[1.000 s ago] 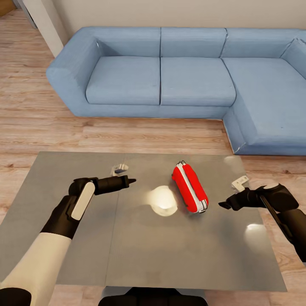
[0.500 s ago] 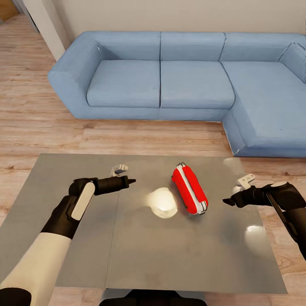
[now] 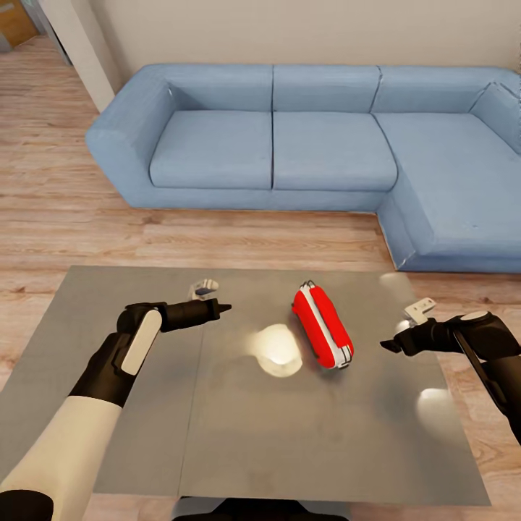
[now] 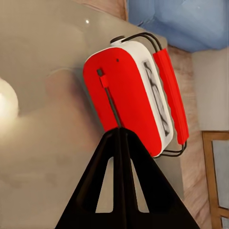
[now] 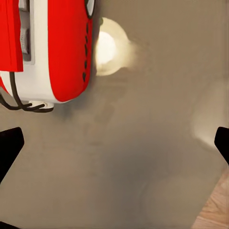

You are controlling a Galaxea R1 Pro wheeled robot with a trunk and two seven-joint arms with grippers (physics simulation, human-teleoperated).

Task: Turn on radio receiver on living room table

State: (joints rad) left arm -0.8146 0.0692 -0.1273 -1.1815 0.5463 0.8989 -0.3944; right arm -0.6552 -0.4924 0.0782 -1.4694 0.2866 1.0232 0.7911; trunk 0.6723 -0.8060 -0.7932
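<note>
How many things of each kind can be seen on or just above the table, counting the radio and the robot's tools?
Radio receiver: 1
Robot tools: 2, the left tool and the right tool
Total: 3, all over the table

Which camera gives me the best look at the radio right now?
Left wrist view: nearly the whole radio receiver and its red carrying handle. The head view shows it small, edge-up on the table; the right wrist view crops it at the frame's corner.
</note>
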